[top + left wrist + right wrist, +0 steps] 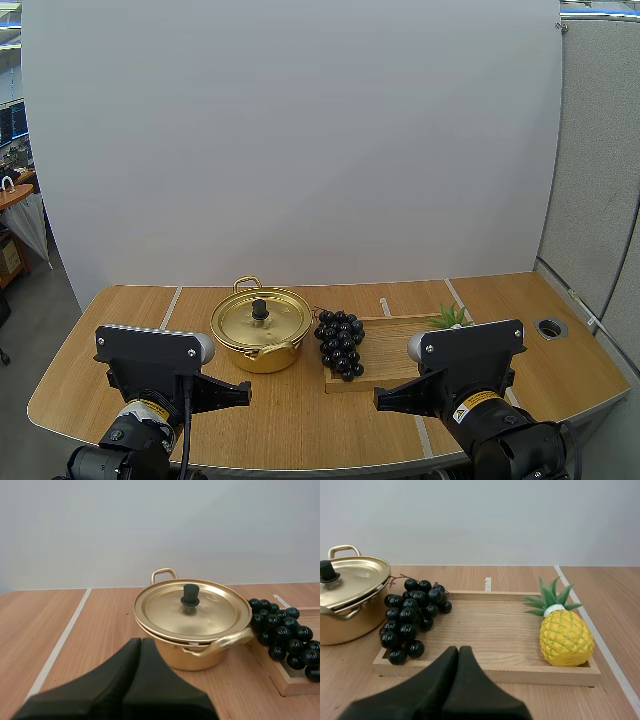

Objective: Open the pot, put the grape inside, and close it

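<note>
- Firstly, one wooden counter (300, 410) carries all the things, and three pale lines run across it.
- Next, one wooden tray (400, 345) lies on the right half of the counter, just beside the pot.
- Then one golden pot (262, 358) stands left of the tray. It has two handles, one turned to the near side and one to the far side.
- Its one lid (282, 322) sits on the pot, so the pot is closed. One black knob (190, 595) stands at the middle of the lid.
- Two tools are low at the near edge of the counter. The left tool (140, 642) points at the pot with its fingers pressed together on nothing. The right tool (458, 650) points at the near wall of the tray, its fingers also together and holding nothing.
- One bunch of dark grapes (341, 343) lies at the left end of the tray, partly over its edge and close against the pot. I cannot tell if they touch.
- One small pineapple (566, 636) stands at the right end of the tray, well apart from the grapes.
</note>
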Tool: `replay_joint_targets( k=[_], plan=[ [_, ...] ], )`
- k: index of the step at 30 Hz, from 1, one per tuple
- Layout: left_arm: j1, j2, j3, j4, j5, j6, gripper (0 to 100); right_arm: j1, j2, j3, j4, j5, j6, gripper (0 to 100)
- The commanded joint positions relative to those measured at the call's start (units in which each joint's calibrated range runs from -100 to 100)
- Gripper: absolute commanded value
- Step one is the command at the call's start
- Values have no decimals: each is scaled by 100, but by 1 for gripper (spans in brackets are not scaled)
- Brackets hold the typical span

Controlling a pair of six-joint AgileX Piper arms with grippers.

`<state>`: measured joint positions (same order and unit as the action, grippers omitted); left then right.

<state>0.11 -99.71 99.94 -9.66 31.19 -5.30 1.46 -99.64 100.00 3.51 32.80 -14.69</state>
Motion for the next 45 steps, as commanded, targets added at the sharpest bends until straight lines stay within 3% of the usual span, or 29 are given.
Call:
replay_joint_targets(
  k=[1, 8, 13, 18, 27, 35, 45],
  plan=[
    [-11, -29, -186, 48, 208, -142, 0, -5, -36, -76, -44, -163, 11, 0],
    [-11, -29, -1282, 268, 667, -59, 0, -5, -36, -1338, -44, 6, 11, 0],
    [-11, -29, -2018, 432, 833, 231, 0, -5, -36, -2328, -44, 1107, 11, 0],
    [-11, -29, -2898, 432, 1879, 240, 0, -5, -36, -3088, -88, 2215, 11, 0],
    [-11, -29, -3994, 396, 2729, 195, 0, -5, -8, -3408, -87, 2842, 11, 0],
    [-11, 1572, -4388, 362, 3067, 132, 0, -5, 1313, -3572, -87, 2794, 11, 0],
    [-11, 3615, -4956, 181, 3035, 132, 0, -5, 3582, -4963, -184, 3161, 11, 0]
  ],
)
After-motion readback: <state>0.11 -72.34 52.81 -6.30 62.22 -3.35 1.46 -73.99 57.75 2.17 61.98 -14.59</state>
